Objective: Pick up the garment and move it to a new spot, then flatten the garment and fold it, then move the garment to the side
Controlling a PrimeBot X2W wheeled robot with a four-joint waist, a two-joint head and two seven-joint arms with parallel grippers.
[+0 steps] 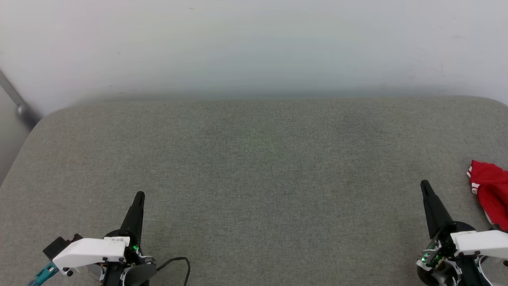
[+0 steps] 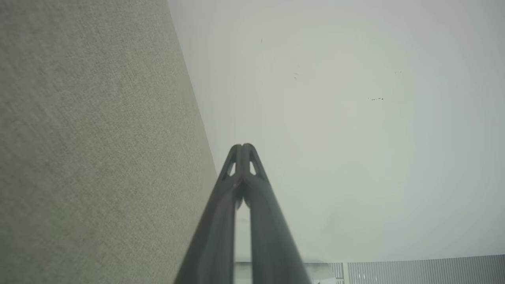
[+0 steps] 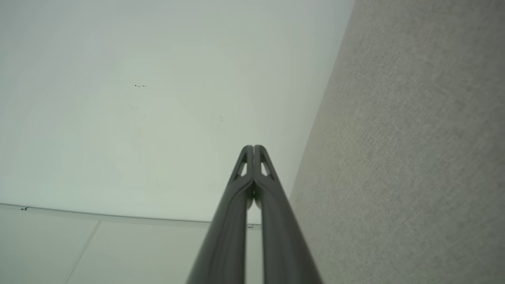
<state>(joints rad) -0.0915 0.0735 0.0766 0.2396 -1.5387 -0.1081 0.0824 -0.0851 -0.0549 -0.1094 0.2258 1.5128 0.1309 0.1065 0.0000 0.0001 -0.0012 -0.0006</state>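
**A:** Where does the garment lie?

**B:** The red garment (image 1: pixel 490 190) is bunched up at the right edge of the grey fabric surface (image 1: pixel 254 159), and the border of the head view cuts part of it off. A strip of red-and-white trim shows on its left side. I cannot tell whether any lettering faces up.

**A:** Is a gripper on it?

**B:** No. The right gripper (image 1: pixel 424 183) sits near it, toward the front right corner, apart from the cloth. Its jaws are pressed together and hold nothing. In the right wrist view its two dark fingers (image 3: pixel 276 221) meet at the tips.

**A:** And the other one?

**B:** The left gripper (image 1: pixel 139 194) is near the front left corner, well apart from the garment. It is also closed tight and empty, and its fingers (image 2: pixel 215 228) touch at the tips. A thin black cable (image 1: pixel 182 262) loops just beside its wrist.

**A:** What stands behind?

**B:** A pale wall (image 1: pixel 254 47), along the far edge.
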